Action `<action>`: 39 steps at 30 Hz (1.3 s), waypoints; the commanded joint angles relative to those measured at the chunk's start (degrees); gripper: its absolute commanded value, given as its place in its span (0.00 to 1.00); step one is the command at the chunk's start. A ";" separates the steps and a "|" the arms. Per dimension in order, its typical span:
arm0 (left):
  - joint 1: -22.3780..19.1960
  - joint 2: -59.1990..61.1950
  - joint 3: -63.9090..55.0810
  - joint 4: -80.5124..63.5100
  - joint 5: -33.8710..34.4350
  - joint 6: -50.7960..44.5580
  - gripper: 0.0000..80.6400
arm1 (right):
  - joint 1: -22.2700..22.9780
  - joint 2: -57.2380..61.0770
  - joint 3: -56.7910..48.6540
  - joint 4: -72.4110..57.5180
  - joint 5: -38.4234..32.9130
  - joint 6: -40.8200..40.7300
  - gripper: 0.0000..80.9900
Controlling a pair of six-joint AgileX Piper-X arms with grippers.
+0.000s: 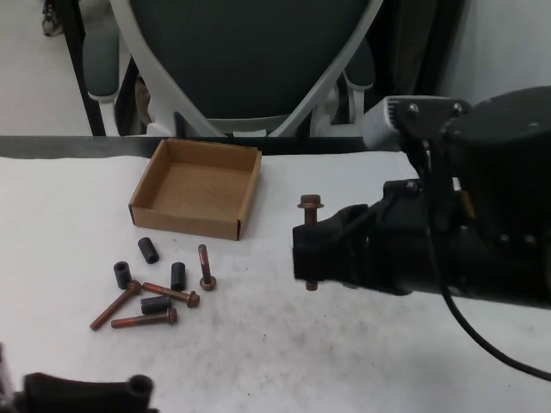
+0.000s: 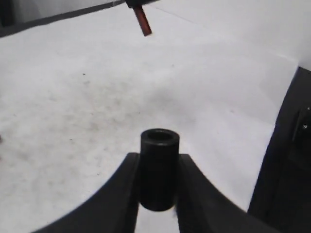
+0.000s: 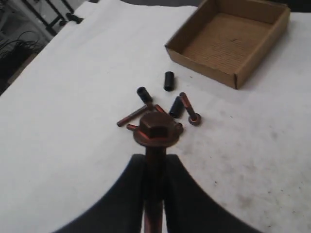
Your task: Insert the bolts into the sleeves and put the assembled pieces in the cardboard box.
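Your left gripper (image 2: 159, 162) pinches a sleeve (image 2: 159, 174), your right gripper (image 3: 154, 164) a bolt (image 3: 154, 130). Line them up, push slowly.

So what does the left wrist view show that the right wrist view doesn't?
Left wrist view: a black sleeve held upright in the left gripper. Right wrist view: the cardboard box, the loose bolts and spare sleeves near it, and the head of the bolt clamped in the right gripper. Shared: the white bench, and probably that same bolt, whose tip shows farther off in the left wrist view.
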 commanded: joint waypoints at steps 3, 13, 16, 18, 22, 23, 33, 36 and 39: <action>-0.91 7.03 -0.37 -6.48 -0.34 19.68 0.01 | 1.01 -1.79 0.47 -1.26 -4.46 -1.71 0.00; -4.25 13.15 -0.42 -13.22 2.96 5.15 0.01 | 1.29 -1.79 0.47 -4.53 -10.01 -4.40 0.00; -5.40 15.62 -0.42 -13.93 3.58 5.46 0.01 | 1.29 -1.79 0.47 -6.81 -11.03 -4.88 0.00; -5.66 17.63 -0.42 -15.76 3.59 4.63 0.01 | 1.29 -1.79 0.58 -7.68 -11.03 -5.39 0.00; -5.63 22.07 -0.42 -23.26 3.59 -4.75 0.01 | 1.29 -1.79 0.53 -7.67 -15.97 -5.59 0.00; -5.63 23.24 -0.42 -25.37 4.00 -5.82 0.01 | 1.29 -1.79 0.53 -7.67 -17.07 -5.59 0.00; -5.63 32.75 -0.42 -37.36 5.92 -9.17 0.01 | 1.15 -1.79 0.71 -7.67 -17.36 -8.65 0.00; -5.63 33.34 -0.42 -39.97 8.85 -9.20 0.01 | 1.18 -1.79 0.71 -7.67 -16.98 -9.75 0.00; -5.63 33.31 -0.42 -42.11 8.69 -10.53 0.01 | 1.18 -1.79 0.71 -7.67 -16.98 -9.87 0.00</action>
